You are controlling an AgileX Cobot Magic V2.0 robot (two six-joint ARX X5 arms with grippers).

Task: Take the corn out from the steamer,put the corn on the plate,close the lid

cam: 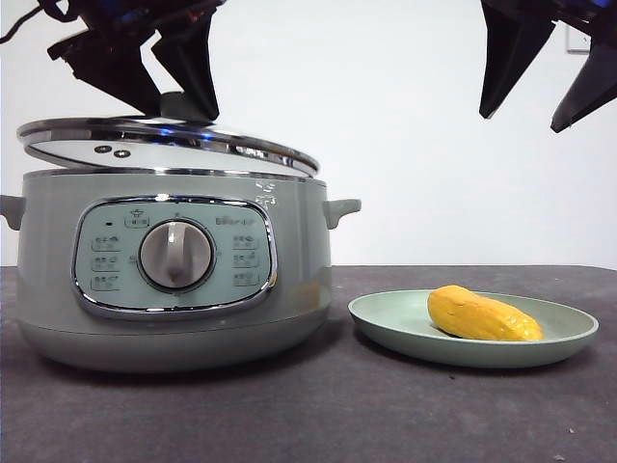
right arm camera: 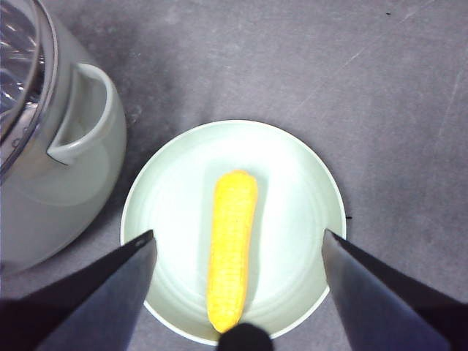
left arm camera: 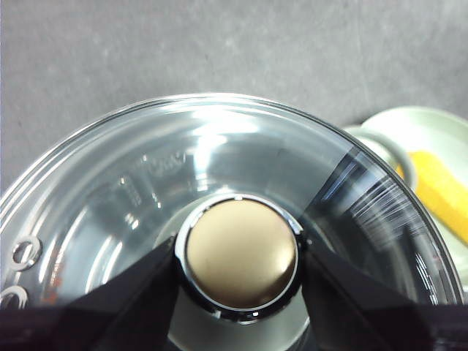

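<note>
Gripping the lid [cam: 164, 145] knob, left pincer [left arm camera: 240, 256]; right pincer [right arm camera: 238, 248] spread above corn [right arm camera: 232, 245].

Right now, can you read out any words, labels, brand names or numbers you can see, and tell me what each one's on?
Steamer control panel: a short word right of the dial, too blurred to read.
Panel buttons: small icons and captions, too small to read.
Lid glass: faint embossed marks, unreadable.
Corn, plate: no text.

A clear glass lid [cam: 169, 145] with a mirror-bright steel rim tops a satin, pale green steamer [cam: 174, 280] trimmed in chrome around a smooth grey dial [cam: 176, 255]. The glossy, finely pebbled yellow corn [right arm camera: 232, 248] lies on a smooth, faintly sheened plate [right arm camera: 307, 190]; the dark table [cam: 386, 405] looks matt and slightly scuffed.
</note>
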